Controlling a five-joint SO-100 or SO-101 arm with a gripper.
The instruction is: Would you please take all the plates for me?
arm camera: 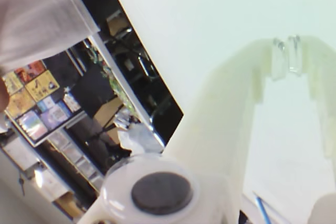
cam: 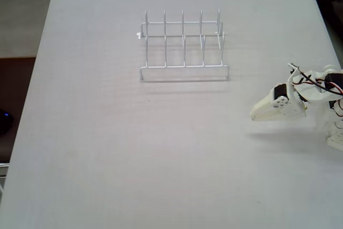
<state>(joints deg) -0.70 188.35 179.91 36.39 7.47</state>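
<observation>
rack (cam: 184, 46): white wire dish rack, upper centre of fixed view, slots bare, upright on white table (cam: 107, 148) | my gripper (cam: 257, 113): right edge, well apart from rack, above table | fingers (arm camera: 279, 59): nearly closed, holding nothing, wrist view

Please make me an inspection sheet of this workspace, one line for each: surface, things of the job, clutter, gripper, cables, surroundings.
Surface: white table, bare apart from the rack and the arm.
Job's things: white wire dish rack stands upright near the far middle; its slots are empty. No plates are seen in either view.
Clutter: nothing seen.
Gripper: gripper at the right edge in the fixed view, apart from the rack, holding nothing; in the wrist view its fingertips sit close together over bare table.
Cables: red, black and white wires run along the arm.
Surroundings: dark floor left of the table; a shelf of coloured boxes in the wrist view.
</observation>
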